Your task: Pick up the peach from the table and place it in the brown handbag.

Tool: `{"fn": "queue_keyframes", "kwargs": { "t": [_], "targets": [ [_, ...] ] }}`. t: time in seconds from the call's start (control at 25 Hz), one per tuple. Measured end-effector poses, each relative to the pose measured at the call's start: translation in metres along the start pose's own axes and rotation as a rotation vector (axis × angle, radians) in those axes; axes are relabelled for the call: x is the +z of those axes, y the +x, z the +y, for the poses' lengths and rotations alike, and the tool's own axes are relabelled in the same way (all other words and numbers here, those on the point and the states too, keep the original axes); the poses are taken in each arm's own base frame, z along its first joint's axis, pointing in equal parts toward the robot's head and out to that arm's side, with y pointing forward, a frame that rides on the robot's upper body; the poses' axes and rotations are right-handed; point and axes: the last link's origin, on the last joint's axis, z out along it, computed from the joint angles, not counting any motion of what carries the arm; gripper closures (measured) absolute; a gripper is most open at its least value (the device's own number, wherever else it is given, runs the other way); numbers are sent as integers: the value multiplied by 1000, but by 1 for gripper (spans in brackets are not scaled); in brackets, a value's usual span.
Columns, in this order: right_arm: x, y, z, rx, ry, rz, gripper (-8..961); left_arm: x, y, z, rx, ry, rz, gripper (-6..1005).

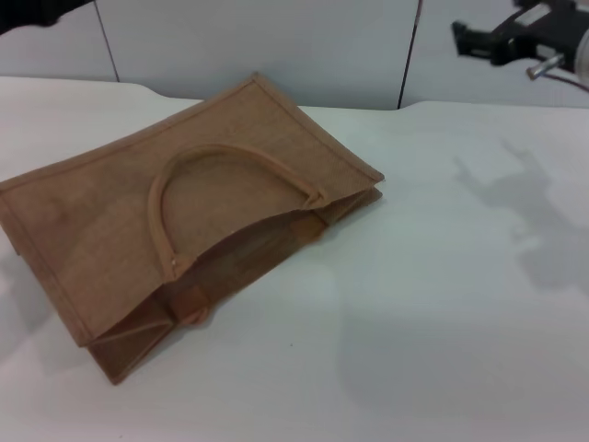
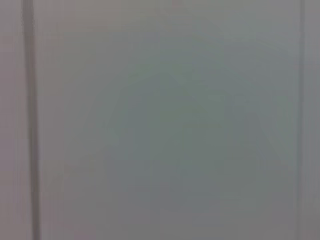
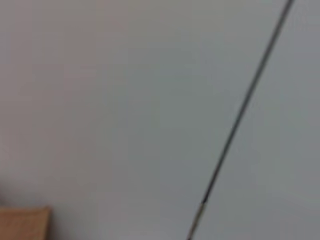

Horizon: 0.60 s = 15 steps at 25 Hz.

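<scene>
The brown handbag [image 1: 101, 216] lies flat on its side on the left half of the white table [image 1: 442, 313]. One arched handle [image 1: 216, 155] rests on its upper face, and its mouth faces the near right. A corner of the brown handbag [image 3: 24, 222] also shows in the right wrist view. The peach is out of view in every frame. My right gripper [image 1: 471, 39] hangs high at the far right, well away from the bag and above the table's back edge. Only a dark sliver of my left arm [image 1: 37, 11] shows at the top left corner.
A pale panelled wall [image 1: 276, 46] with dark vertical seams runs behind the table. Both wrist views show this wall. The right arm casts shadows [image 1: 543, 212] on the tabletop at the right.
</scene>
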Motion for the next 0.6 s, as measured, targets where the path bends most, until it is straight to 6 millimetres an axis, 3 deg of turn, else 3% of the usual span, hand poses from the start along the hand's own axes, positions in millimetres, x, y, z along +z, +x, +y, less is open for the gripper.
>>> {"fn": "queue_keyframes", "kwargs": {
  "t": [0.08, 0.28, 0.6],
  "targets": [
    [0, 2, -3, 3, 39, -30, 62, -9, -22, -6, -12, 58, 85, 280],
    [5, 13, 0, -12, 125, -101, 61, -16, -51, -8, -10, 136, 138, 164],
    [8, 45, 7, 26, 242, -169, 61, -23, -104, 0, -18, 273, 139, 170]
  ]
}}
